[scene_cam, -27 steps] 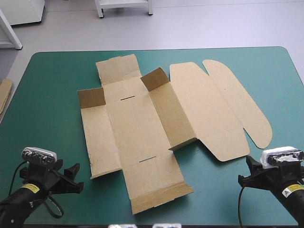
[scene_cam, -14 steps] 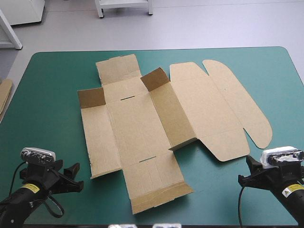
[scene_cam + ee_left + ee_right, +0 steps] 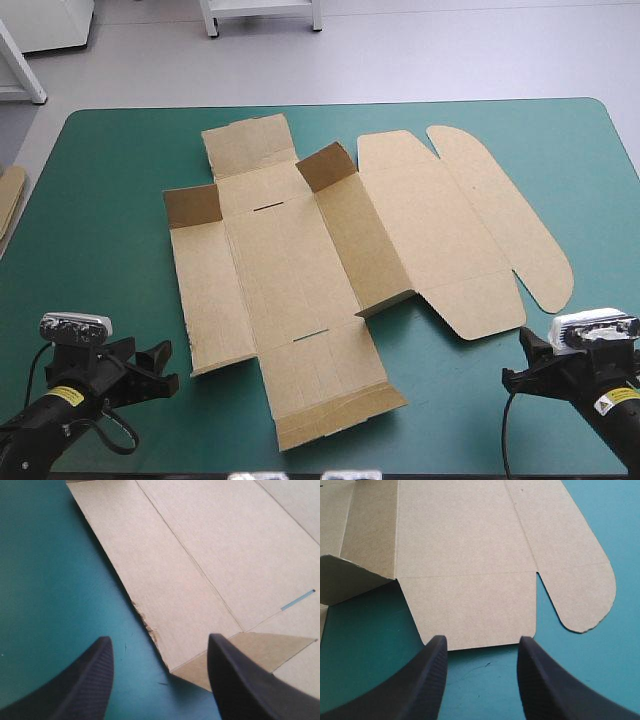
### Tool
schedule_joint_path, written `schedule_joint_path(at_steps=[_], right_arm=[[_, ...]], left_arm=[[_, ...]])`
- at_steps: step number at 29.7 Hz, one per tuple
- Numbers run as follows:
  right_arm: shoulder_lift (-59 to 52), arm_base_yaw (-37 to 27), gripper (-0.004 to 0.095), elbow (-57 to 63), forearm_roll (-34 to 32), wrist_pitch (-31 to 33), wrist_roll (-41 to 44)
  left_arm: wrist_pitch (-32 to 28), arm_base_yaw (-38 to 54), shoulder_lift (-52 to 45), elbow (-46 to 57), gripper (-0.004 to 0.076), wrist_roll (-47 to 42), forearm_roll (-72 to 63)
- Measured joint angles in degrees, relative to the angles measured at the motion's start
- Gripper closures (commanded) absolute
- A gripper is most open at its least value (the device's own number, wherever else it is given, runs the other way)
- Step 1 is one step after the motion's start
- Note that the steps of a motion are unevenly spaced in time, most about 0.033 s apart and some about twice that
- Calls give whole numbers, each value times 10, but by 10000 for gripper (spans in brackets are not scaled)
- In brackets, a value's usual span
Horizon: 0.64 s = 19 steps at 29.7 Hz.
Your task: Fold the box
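the box [image 3: 340, 270] lies nearly flat in the middle of the desk [image 3: 100, 200], only two short flaps [image 3: 325, 165] raised; nearly all folding remains. left pincer [image 3: 160, 641] and right pincer [image 3: 482, 641] hang part open, empty, just before its near edge.

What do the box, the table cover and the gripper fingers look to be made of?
Box: brown board, matt, probably cardboard; it has creased fold lines and a frayed edge near the left gripper. Cover: teal-green, smooth with a faint sheen; fabric or vinyl, I can't tell which. Fingers: black, finely ribbed, likely rubber or plastic.
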Motion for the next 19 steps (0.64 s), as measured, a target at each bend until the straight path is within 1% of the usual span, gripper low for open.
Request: schedule_joint_path(at_steps=[2, 6, 8, 11, 15, 19], right_arm=[[2, 0, 465, 0, -3, 0, 0], [34, 0, 385, -1, -5, -1, 0], [59, 0, 350, -1, -5, -3, 0], [101, 0, 343, -3, 0, -9, 0], [150, 0, 343, -23, 0, -11, -2], [174, 0, 344, -58, 1, -15, -14]], left_arm=[[0, 0, 4, 0, 309, -30, 0], [0, 0, 34, 0, 307, -81, 0], [-2, 0, 62, 0, 287, -93, 0], [-17, 0, 115, 0, 265, -100, 0], [-57, 0, 197, 0, 264, -102, -6], [-87, 0, 274, 0, 264, -103, -8]])
